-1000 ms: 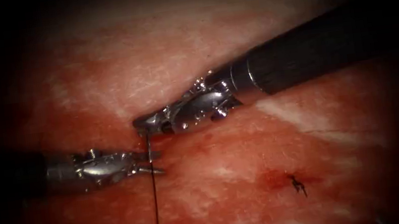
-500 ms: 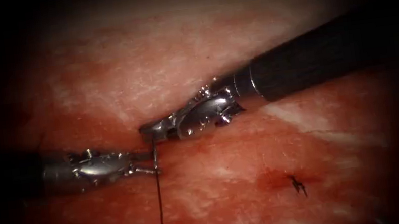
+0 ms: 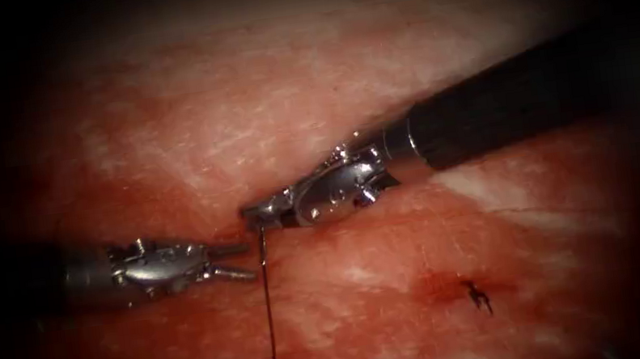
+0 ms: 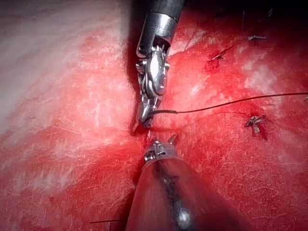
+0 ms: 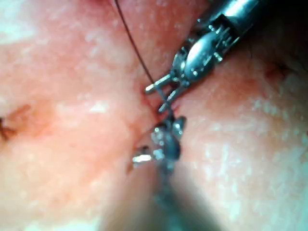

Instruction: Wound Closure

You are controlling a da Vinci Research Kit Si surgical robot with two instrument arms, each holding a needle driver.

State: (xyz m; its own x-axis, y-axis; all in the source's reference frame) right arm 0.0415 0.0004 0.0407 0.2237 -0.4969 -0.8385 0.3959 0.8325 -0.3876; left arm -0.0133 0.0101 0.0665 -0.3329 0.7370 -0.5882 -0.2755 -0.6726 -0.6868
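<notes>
One thin dark thread [image 3: 268, 308] running down the wet red tissue [image 3: 365, 280], my right tool [image 3: 259, 212] clamped on its upper end, my left tool [image 3: 236, 261] spread apart holding nothing just beside it, two knotted stitches [image 3: 477, 295] nearby.

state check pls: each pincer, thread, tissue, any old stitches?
Right pincer: shut on the thread, tips at the cut.
Left pincer: open, holding nothing, just left of the thread.
Thread: runs in a straight line down from the right pincer toward the lower edge of the endoscope view.
Tissue: wet with red fluid around the cut.
Knotted stitch: tied, short cut ends, right of the tools.
</notes>
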